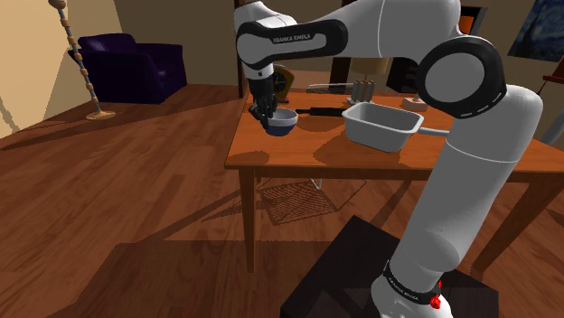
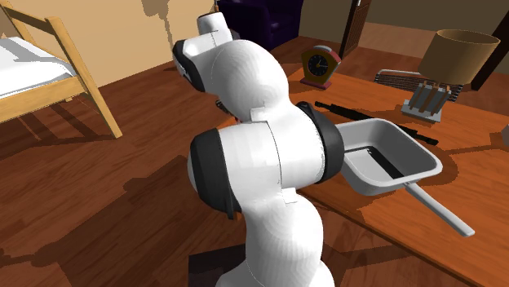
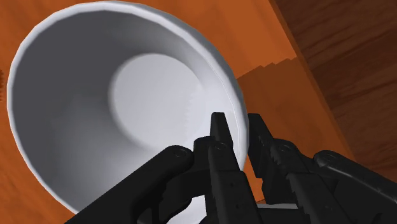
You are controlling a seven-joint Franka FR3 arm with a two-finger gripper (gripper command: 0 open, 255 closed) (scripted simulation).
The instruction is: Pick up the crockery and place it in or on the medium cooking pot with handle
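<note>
- Shoulder view: bowl at the surface's left end, fingers clamped across its rim.
- Rim-only hold: you risk the bowl tilting or slipping on lift.
- Pot stands apart, rightward; carry low and you clip its wall.

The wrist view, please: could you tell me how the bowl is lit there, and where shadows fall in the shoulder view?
Wrist view: the bowl is grey along its wall, brighter on its flat bottom. Shoulder view: dark shadows lie on the table beside the bowl and the pot.
</note>
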